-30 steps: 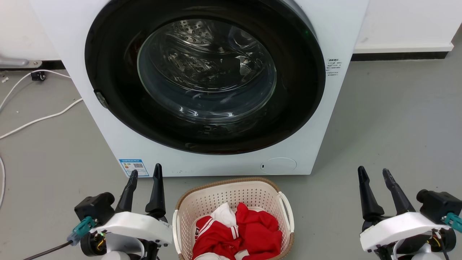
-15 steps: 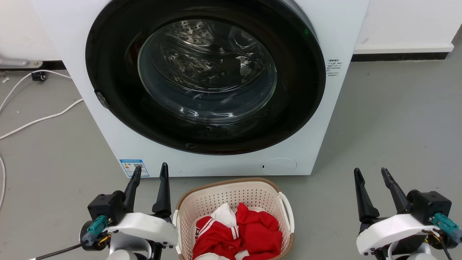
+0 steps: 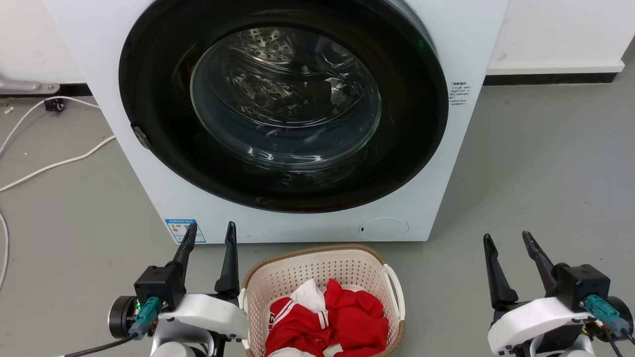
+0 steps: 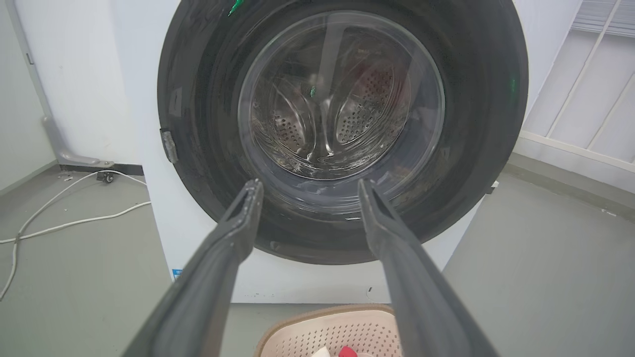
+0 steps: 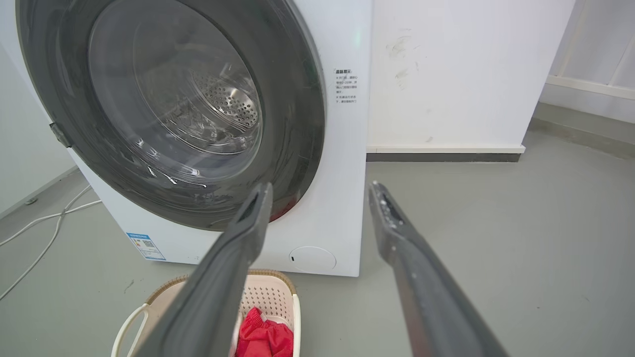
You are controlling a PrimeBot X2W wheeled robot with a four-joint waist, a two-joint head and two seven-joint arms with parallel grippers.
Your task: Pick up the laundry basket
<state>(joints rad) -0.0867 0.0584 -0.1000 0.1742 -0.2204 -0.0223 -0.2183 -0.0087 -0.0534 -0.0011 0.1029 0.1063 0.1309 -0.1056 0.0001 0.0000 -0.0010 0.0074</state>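
Note:
The laundry basket is cream-white and perforated, with a brown rim and white loop handles. It stands on the grey floor right before the washing machine and holds red and white clothes. My left gripper is open just left of the basket, its inner finger close to the basket's left rim. My right gripper is open well to the right, apart from the basket. The left wrist view has the basket's far rim at the bottom, between the open fingers. In the right wrist view the basket lies at the lower left.
A white front-loading washing machine with a shut round dark door stands directly behind the basket. White cables trail over the floor at the left. Bare grey floor spreads to the right, bounded by a white wall.
My left gripper has moved right, toward the basket, and its fingers have turned more upright. My right gripper has shifted slightly left. The basket has not moved.

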